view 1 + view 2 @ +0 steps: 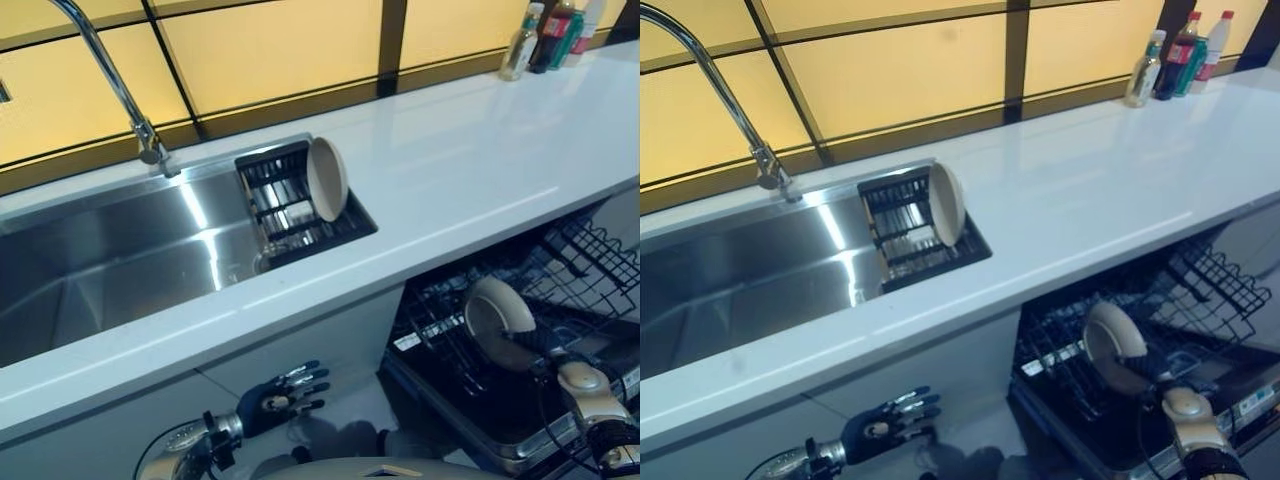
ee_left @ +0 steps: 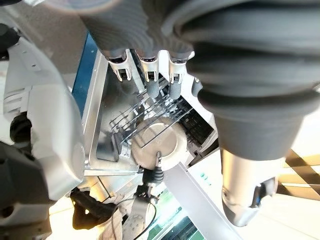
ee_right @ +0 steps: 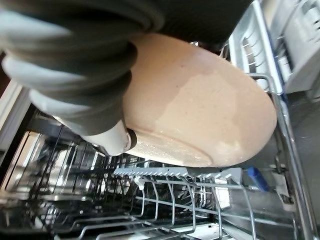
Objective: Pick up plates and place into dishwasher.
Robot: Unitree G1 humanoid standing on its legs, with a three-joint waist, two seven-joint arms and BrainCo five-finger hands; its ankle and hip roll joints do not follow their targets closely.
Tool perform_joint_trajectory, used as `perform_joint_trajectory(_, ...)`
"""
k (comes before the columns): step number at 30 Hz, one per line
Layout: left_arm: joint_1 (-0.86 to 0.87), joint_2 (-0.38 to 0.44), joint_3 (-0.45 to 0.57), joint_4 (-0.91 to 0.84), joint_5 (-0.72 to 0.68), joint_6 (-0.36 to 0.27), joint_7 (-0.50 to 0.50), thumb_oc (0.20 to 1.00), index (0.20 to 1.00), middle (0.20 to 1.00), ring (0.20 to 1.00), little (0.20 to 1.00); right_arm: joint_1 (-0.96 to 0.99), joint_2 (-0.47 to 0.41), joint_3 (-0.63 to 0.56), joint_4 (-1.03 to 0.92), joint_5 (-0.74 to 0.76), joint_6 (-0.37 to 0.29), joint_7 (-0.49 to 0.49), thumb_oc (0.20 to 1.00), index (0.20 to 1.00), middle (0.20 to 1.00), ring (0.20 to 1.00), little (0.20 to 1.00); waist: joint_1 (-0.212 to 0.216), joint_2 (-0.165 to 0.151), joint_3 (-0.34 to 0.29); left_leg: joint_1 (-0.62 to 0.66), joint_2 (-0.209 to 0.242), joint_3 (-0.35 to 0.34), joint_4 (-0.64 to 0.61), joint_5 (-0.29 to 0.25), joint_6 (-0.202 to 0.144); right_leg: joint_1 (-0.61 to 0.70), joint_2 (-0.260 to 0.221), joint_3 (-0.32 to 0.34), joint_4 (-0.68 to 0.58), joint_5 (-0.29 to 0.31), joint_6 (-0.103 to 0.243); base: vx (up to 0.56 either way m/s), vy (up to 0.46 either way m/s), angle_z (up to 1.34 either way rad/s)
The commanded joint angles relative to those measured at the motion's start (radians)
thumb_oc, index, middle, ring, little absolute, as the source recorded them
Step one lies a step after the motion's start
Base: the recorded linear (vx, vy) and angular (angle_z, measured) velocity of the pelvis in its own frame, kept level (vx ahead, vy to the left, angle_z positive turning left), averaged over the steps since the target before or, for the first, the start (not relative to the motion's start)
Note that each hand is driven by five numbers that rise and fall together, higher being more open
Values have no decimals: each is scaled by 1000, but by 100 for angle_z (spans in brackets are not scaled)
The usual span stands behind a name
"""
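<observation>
The right hand [image 1: 528,350] is down at the open dishwasher [image 1: 470,420] and holds a beige plate [image 1: 497,318] above the lower rack [image 3: 165,200]. In the right wrist view the plate fills the middle, tilted on its edge, with the thumb [image 3: 112,140] pressed against its face just above the row of grey rack tines; the other fingers are hidden behind the plate, so how far they curl cannot be told, but the plate is pinched in this hand. The eye views show the same plate standing nearly upright over the black wire rack.

A second beige plate [image 1: 327,178] stands on edge in the dark drying rack [image 1: 290,205] at the right end of the steel sink [image 1: 110,270], leaning against the rack wires. The tap [image 1: 110,80] rises behind the sink.

The left hand [image 1: 285,395] hangs low in front of the white cabinet, under the white countertop [image 1: 480,150], its fingers straight and fully open, holding nothing. The left wrist view looks past these straight fingers [image 2: 152,85] toward the dishwasher, where the held plate and the right arm show from the other side.

At the far right corner of the countertop stand some bottles [image 1: 550,35]; their labels are too small to read. A control strip on the dishwasher door carries small marks that are not legible.
</observation>
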Motion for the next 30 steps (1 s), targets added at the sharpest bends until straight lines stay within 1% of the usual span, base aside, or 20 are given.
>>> perform_joint_trajectory(1, -9, 0, -39, -97, -76, -7, -11, 1000, 1000, 1000, 1000, 1000, -80, 25, 54, 46, 14, -75, 26, 200, 200, 200, 200, 200, 27, 11, -10, -4, 30, 20, 157, -183, 35, -115, -81, -16, 31, 86, 125, 0, 0, 0)
perform_joint_trajectory(4, -11, 1, -52, -93, -87, -8, -10, 1000, 1000, 1000, 1000, 1000, -100, 26, 62, 112, 7, -72, 40, 200, 200, 200, 200, 200, 34, 14, -11, 0, 29, 18, 152, -181, 35, -113, -84, -24, 31, 86, 126, 0, 4, -1)
perform_joint_trajectory(7, -13, 4, -68, -83, -90, -14, -14, 1000, 1000, 1000, 1000, 1000, -127, 26, 72, 218, -20, -79, 29, 200, 200, 200, 200, 200, 47, 16, -11, 4, 27, 13, 149, -180, 36, -109, -87, -32, 29, 87, 125, 1, -6, 5)
perform_joint_trajectory(10, -21, 7, -80, -83, -94, -11, -18, 1000, 1000, 1000, 1000, 1000, -152, 22, 77, 280, -53, -61, 3, 200, 200, 200, 200, 200, 57, 19, -8, 4, 27, 8, 153, -182, 36, -106, -90, -38, 29, 87, 124, -3, -10, 8)
perform_joint_trajectory(14, -24, 9, -100, -90, -96, -10, -15, 1000, 1000, 1000, 1000, 1000, -176, 19, 69, 322, -53, -46, -51, 200, 200, 200, 200, 200, 64, 24, -6, 11, 27, 4, 152, -184, 34, -104, -93, -40, 30, 89, 126, 16, -8, 10)
perform_joint_trajectory(15, -24, 11, -104, -93, -101, -10, -14, 1000, 1000, 1000, 1000, 1000, -177, 19, 65, 322, -54, -44, -66, 404, 404, 404, 404, 404, 63, 26, -4, 13, 26, 4, 152, -185, 34, -105, -94, -40, 31, 89, 126, 19, 4, 6)
perform_joint_trajectory(16, -24, 12, -106, -97, -105, -9, -12, 1000, 1000, 1000, 1000, 1000, -177, 19, 63, 320, -57, -42, -74, 1000, 1000, 1000, 1000, 1000, 62, 28, -3, 14, 26, 4, 152, -185, 34, -105, -94, -40, 32, 89, 126, 9, 10, 4)
perform_joint_trajectory(22, -36, 17, -127, -118, -137, -11, 10, 1000, 1000, 1000, 1000, 1000, -176, 14, 56, 309, -83, -35, -122, 1000, 1000, 1000, 1000, 1000, 50, 40, 0, 13, 24, 9, 147, -181, 34, -107, -93, -33, 28, 89, 127, -7, 14, 0)
perform_joint_trajectory(30, -24, 29, -123, -117, -140, -23, 7, 1000, 1000, 1000, 1000, 1000, -161, -15, 32, 298, -79, -43, -126, 1000, 1000, 1000, 1000, 1000, 41, 29, -4, 27, 28, 15, 137, -185, 33, -104, -86, -25, 23, 87, 126, 0, 0, 0)
